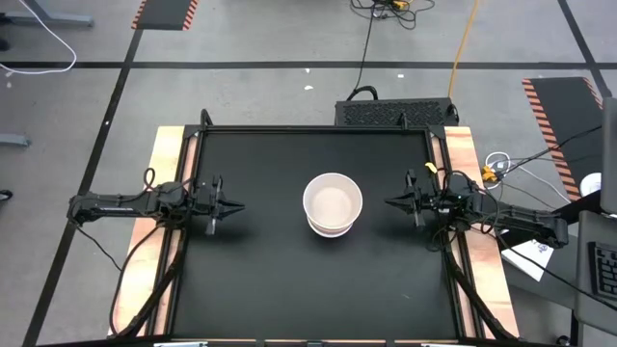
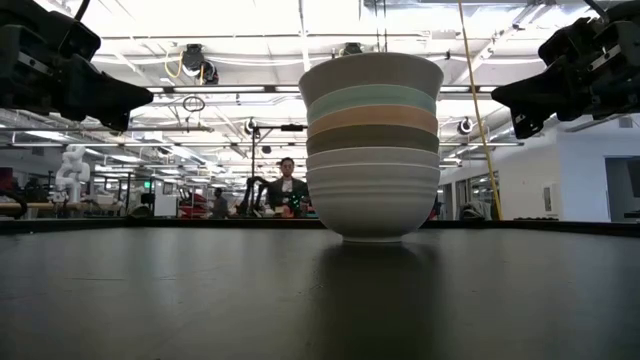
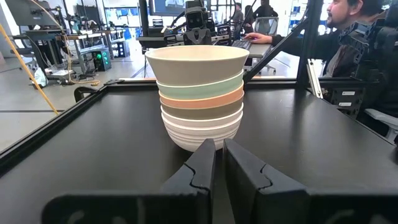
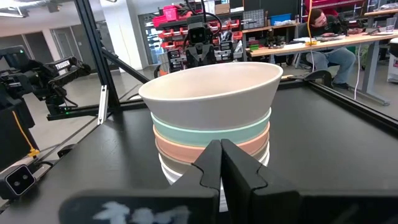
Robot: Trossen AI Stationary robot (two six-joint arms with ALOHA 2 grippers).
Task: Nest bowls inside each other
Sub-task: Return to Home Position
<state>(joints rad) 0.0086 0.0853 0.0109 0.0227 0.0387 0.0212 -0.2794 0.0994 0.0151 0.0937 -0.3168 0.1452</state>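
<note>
Six bowls sit one inside the other in one stack point(image 1: 333, 204) in the middle of the high view, on the black table point(image 1: 260, 289). From the top there is one cream bowl point(image 2: 371, 72), one mint green bowl point(image 2: 371, 100), one orange bowl point(image 2: 371, 120), one grey-brown bowl point(image 2: 371, 140), then two white: the upper white bowl point(image 2: 371, 157) and the lower white bowl point(image 2: 372, 200). The stack stands straight up with its open side up, and the left gripper point(image 1: 236, 205) on its left and the right gripper point(image 1: 390, 202) on its right both point at it from well apart, each pinched closed with nothing in it.

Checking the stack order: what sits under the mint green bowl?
An orange bowl, then a grey-brown bowl, then white bowls at the bottom. Only outer bands show; their insides are covered.
</note>
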